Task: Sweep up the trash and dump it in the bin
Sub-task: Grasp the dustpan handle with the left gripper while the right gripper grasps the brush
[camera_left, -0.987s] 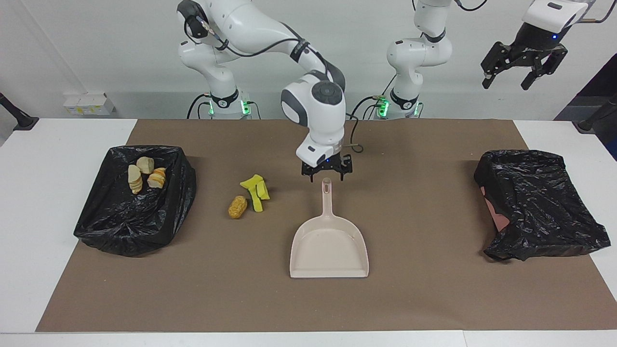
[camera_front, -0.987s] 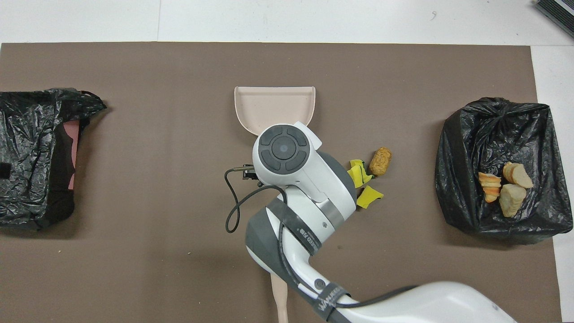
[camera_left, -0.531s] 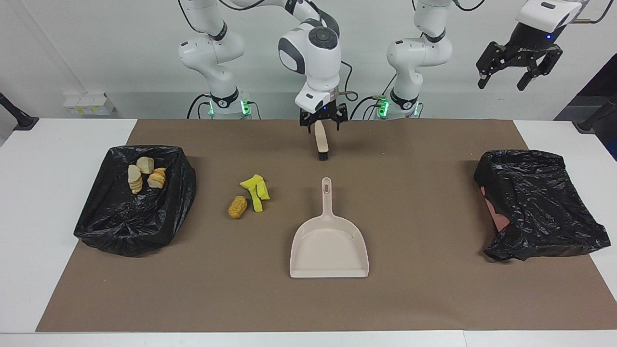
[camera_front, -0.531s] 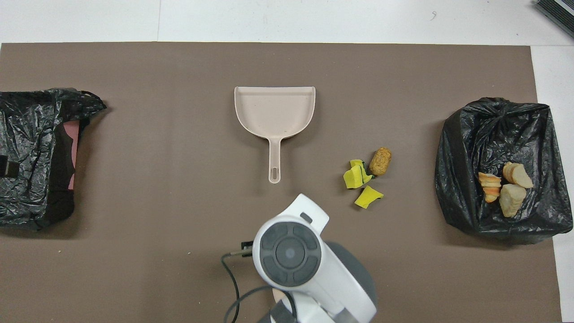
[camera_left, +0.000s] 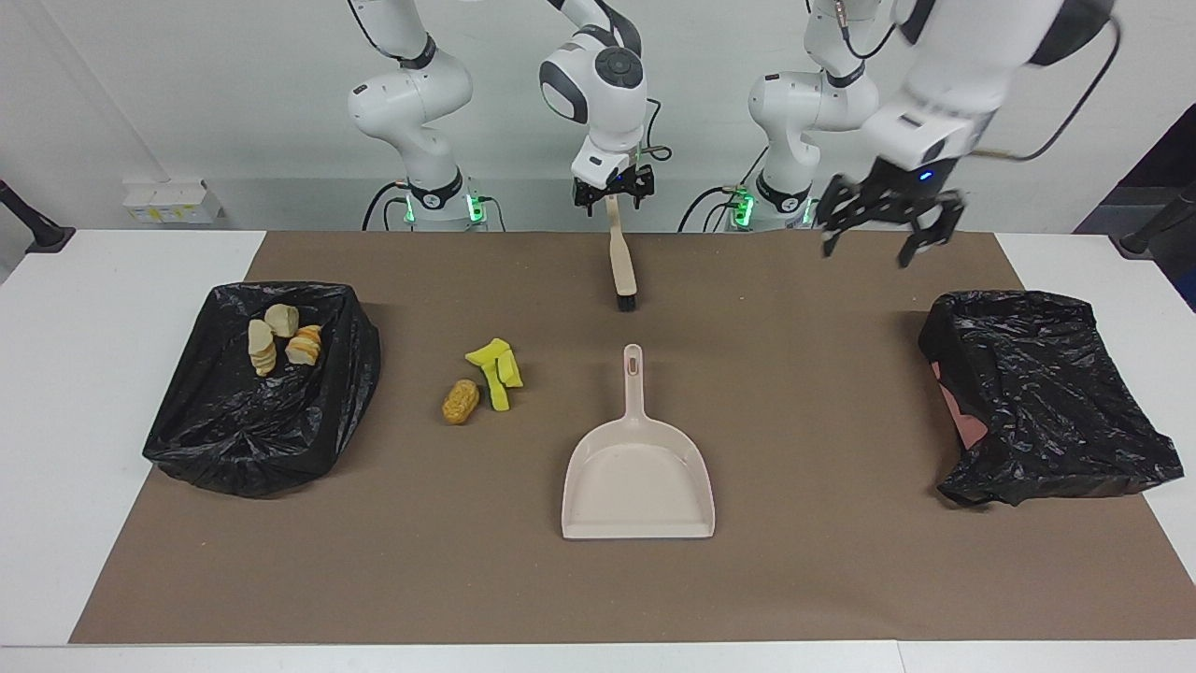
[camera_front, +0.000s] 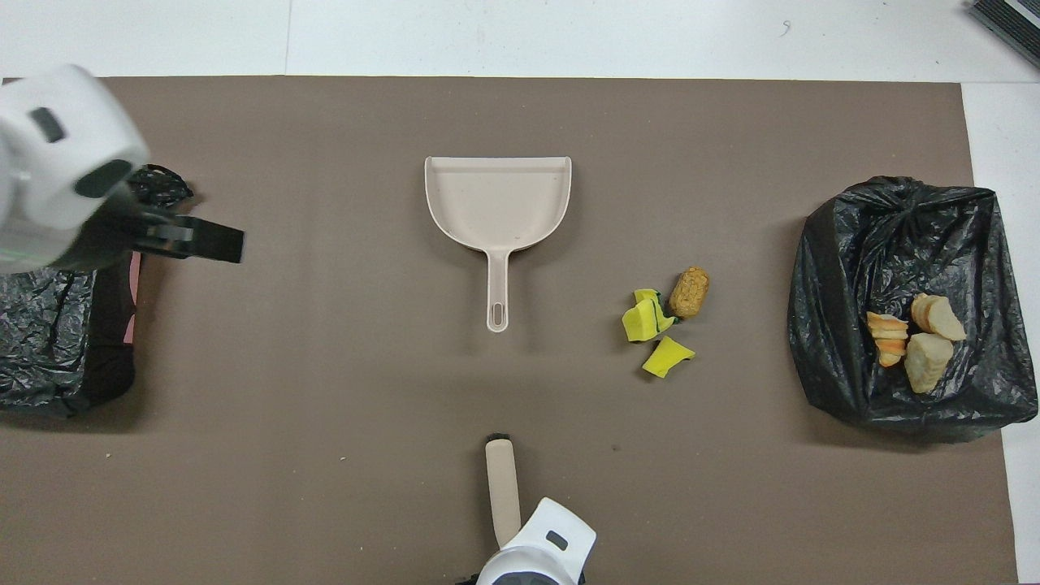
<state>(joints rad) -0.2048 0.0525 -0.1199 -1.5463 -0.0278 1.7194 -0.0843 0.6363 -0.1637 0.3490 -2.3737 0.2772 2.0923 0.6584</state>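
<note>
Pale cream and orange-striped chunks (camera_left: 280, 341) lie in the black-bagged bin (camera_left: 262, 439) at the right arm's end. The yellow foam pieces (camera_left: 495, 369) and the orange-brown nugget (camera_left: 460, 401) wait unswept (beside the beige plastic dustpan (camera_left: 638, 477)). The right gripper (camera_left: 612, 194) is at the beige black-bristled brush (camera_left: 621, 266), grip unclear. The left gripper (camera_left: 874, 245) hangs open.
</note>
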